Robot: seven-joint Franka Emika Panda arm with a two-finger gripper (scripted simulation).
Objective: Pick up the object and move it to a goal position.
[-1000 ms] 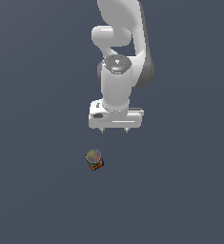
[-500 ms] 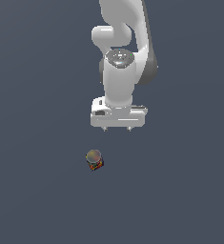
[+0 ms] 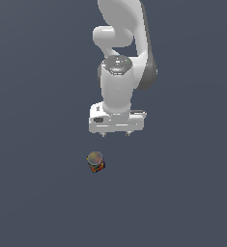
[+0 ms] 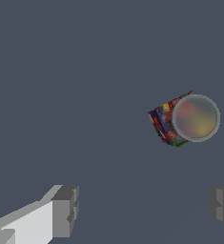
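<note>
In the exterior view, my gripper (image 3: 116,133) hangs in the air with its two little fingers pointing down at the floor (image 3: 37,193). My white arm (image 3: 120,58) stands tall and bends down to it. The small block (image 3: 95,161) sits on the floor below my gripper, a bit toward the exterior view's left, near but not touching. So I think the job has only just begun: the block is not picked up, and I see no mark that shows the goal spot. I have to get over the block, go down, grab it, lift it and carry it.

In the wrist view, my fingers (image 4: 66,209) are spread wide apart with nothing between them. The block (image 4: 185,119) shows its colored squares and its dull round top. It lies off to one side, not in the gap between my fingers
</note>
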